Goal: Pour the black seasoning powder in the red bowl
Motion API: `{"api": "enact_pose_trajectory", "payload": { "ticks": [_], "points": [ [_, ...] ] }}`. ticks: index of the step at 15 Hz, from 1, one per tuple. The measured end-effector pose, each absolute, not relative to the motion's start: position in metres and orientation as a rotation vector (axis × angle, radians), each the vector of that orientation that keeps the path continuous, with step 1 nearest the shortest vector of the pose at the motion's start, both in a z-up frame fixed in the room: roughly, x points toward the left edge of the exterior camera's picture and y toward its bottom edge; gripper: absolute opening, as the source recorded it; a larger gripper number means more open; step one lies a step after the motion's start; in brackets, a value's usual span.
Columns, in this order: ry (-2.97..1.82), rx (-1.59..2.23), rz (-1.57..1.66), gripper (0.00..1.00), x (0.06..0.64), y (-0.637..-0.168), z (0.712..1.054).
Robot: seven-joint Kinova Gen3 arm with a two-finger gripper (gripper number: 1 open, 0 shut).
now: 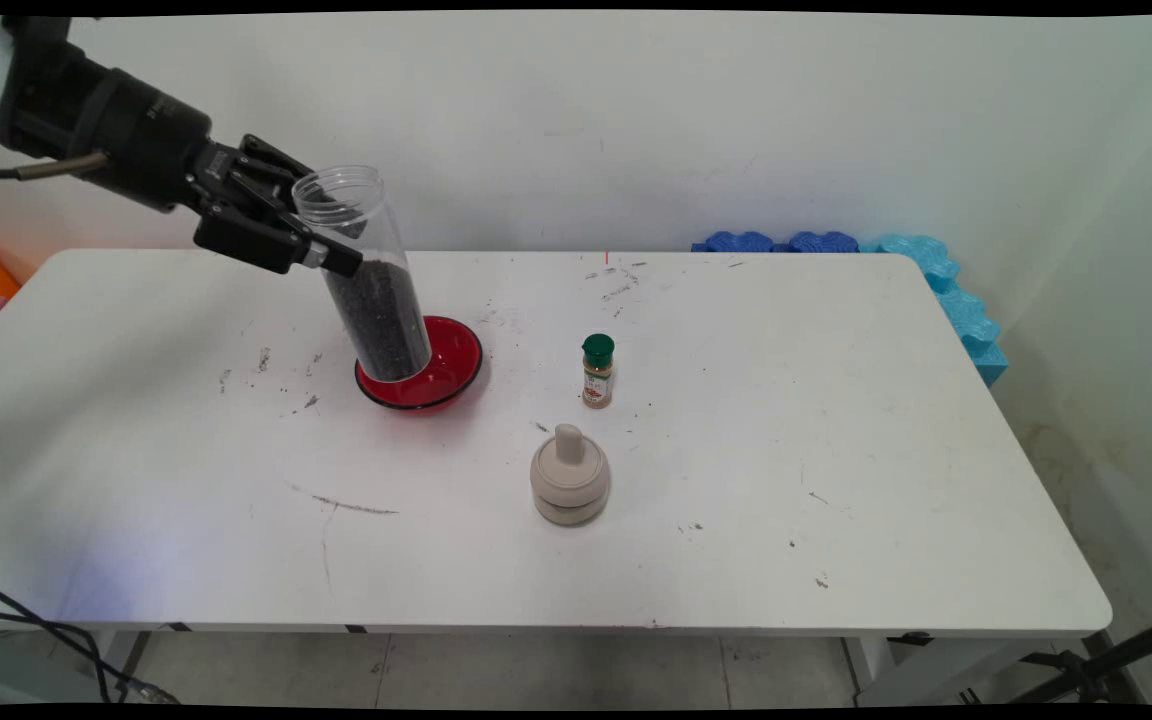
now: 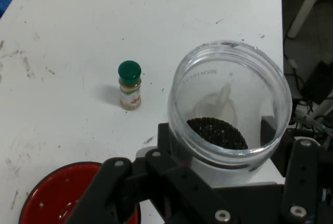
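Observation:
My gripper (image 1: pixel 321 235) is shut on a clear plastic jar (image 1: pixel 368 275), gripping it near its open mouth. The jar is about half full of black grains and leans slightly, its base over the red bowl (image 1: pixel 451 365). In the hand view the jar (image 2: pixel 229 114) fills the middle, with the black grains (image 2: pixel 217 133) visible through its open top and my gripper (image 2: pixel 218 166) around it. The red bowl (image 2: pixel 57 195) shows at the lower left of that view and looks empty.
A small spice bottle with a green cap (image 1: pixel 597 371) (image 2: pixel 129 85) stands right of the bowl. A beige lidded pot with a knob (image 1: pixel 569 476) sits nearer the front edge. Blue foam pieces (image 1: pixel 946 290) lie along the far right edge.

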State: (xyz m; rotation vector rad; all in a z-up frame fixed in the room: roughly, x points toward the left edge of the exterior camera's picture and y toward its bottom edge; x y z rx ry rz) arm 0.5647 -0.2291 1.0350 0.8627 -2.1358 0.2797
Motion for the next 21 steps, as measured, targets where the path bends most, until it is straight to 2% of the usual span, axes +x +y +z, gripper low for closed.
{"api": "enact_pose_trajectory", "payload": {
  "ticks": [12, 21],
  "points": [
    [-2.165, 0.946, 0.147, 0.00, 0.581, -0.232, 1.028],
    [-2.014, 1.283, -0.040, 0.00, 0.594, -0.235, 1.000]
  ]
}}
